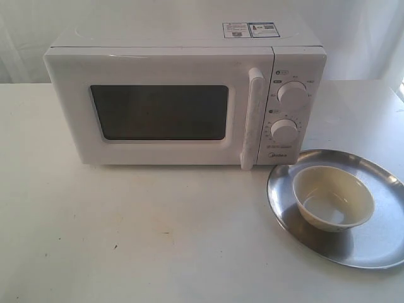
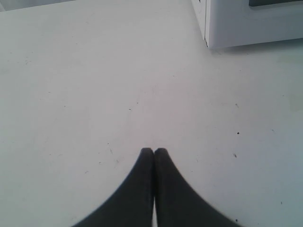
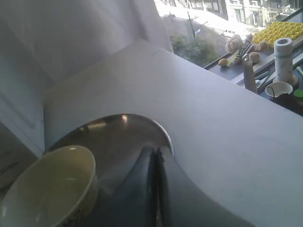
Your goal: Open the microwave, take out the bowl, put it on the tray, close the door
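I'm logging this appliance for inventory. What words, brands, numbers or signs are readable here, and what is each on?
"Midea": logo on the microwave front, under the dials.
Stickers on its top: print too small to read.
Markings around the dials: too blurred to read.
No other text is legible.

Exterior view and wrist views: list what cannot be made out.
White boxy microwave interior: exterior view, dark window of closed door hides it.
Markings on round white dials: exterior view, too small.
Shiny round silver metal tray: exterior view, right frame edge cuts it.
Small cream bowl: right wrist view, frame edge cuts it.
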Robot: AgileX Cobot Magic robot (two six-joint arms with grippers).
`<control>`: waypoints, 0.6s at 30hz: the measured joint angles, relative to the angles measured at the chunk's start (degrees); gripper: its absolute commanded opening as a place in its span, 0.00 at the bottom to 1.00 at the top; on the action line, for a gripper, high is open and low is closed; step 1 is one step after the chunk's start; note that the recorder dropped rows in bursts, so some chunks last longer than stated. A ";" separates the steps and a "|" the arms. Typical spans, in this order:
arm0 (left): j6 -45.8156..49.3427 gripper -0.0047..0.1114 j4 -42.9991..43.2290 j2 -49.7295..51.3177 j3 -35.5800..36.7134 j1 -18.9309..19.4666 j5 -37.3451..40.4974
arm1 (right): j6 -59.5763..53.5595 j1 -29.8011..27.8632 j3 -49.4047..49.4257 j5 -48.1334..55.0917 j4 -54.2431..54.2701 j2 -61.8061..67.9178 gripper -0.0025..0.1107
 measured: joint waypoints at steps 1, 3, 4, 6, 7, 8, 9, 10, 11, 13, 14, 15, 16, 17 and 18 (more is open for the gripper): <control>0.00 0.04 0.00 0.00 0.00 0.00 0.00 | -3.22 0.00 0.00 0.30 2.49 0.00 0.02; 0.00 0.04 0.00 0.00 0.00 0.00 0.00 | -11.08 0.00 0.00 0.50 9.39 -0.04 0.02; 0.00 0.04 0.00 0.00 0.00 0.00 0.00 | -14.40 0.04 0.00 0.65 13.25 -0.04 0.02; 0.00 0.04 0.00 0.00 0.00 0.00 0.00 | -21.32 0.66 0.00 1.39 19.54 -0.04 0.02; 0.00 0.04 0.00 0.00 0.00 0.00 0.00 | -23.25 0.93 0.00 1.78 20.99 -0.23 0.02; 0.00 0.04 0.00 0.00 0.00 0.00 0.00 | -24.49 1.42 0.00 2.21 22.11 -0.26 0.02; 0.00 0.04 0.00 0.00 0.00 0.00 0.00 | -25.28 1.78 0.00 2.37 22.73 -0.30 0.02; 0.00 0.04 0.00 0.00 0.00 0.00 0.00 | -25.68 1.94 0.00 2.37 23.07 -0.39 0.02; 0.00 0.04 0.00 0.00 0.00 0.00 0.00 | -26.10 2.30 0.00 2.37 23.24 -0.39 0.02; 0.00 0.04 0.00 0.00 0.00 0.00 0.00 | -26.63 3.02 0.00 2.37 23.24 -0.39 0.02; 0.00 0.04 0.00 0.00 0.00 0.00 0.00 | -27.38 3.66 0.00 2.37 23.24 -0.39 0.02; 0.00 0.04 0.00 0.00 0.00 0.00 0.00 | -27.97 5.87 0.00 2.37 23.24 -0.39 0.02; 0.00 0.04 0.00 0.00 0.00 0.00 0.11 | -28.09 7.41 0.00 2.37 23.24 -0.39 0.02; 0.00 0.04 0.00 0.00 0.00 0.00 0.11 | -28.88 10.82 0.00 2.37 23.24 -0.39 0.02; 0.00 0.04 0.00 0.00 0.00 0.00 0.11 | -29.25 13.17 0.00 2.37 23.11 -0.39 0.02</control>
